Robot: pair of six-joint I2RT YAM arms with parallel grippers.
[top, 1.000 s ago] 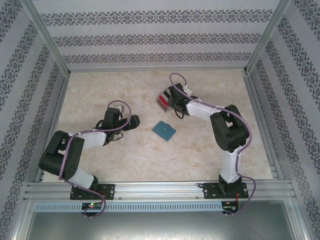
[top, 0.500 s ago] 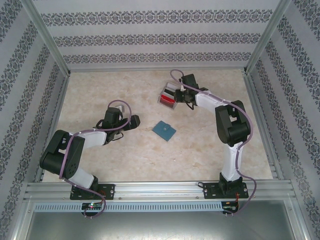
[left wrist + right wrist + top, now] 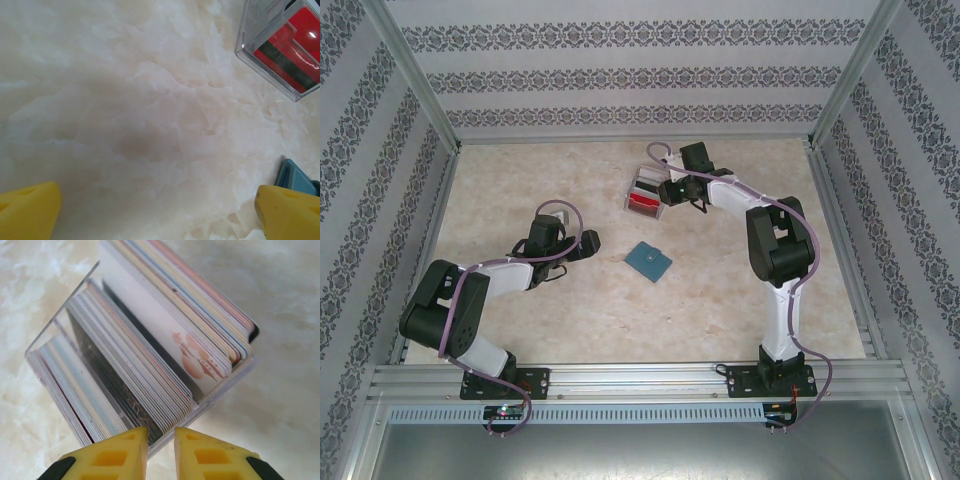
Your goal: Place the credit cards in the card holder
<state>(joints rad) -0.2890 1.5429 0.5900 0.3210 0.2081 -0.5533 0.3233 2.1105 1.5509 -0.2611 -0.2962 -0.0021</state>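
Note:
The credit cards (image 3: 150,355) stand in packed stacks in the slots of a clear plastic stand (image 3: 638,186) at the back of the table; a red card (image 3: 642,207) faces front. In the left wrist view the red card (image 3: 292,47) shows through the stand (image 3: 247,42). My right gripper (image 3: 665,192) sits at the stand's right end. In the right wrist view its yellow fingers straddle the stand's near wall (image 3: 220,390), and the right gripper (image 3: 161,440) is closed to a narrow gap on it. The teal card holder (image 3: 648,261) lies shut mid-table, its corner (image 3: 295,177) by my open left gripper (image 3: 157,210).
My left gripper (image 3: 588,240) rests low on the marble tabletop (image 3: 720,320), left of the card holder. Patterned walls and metal rails (image 3: 620,375) box the table in on all sides. Bare marble lies in front of the card holder.
The right arm has reached further back and narrowed its jaws at the stand, which has shifted a little to the left. The left arm and the card holder have not moved.

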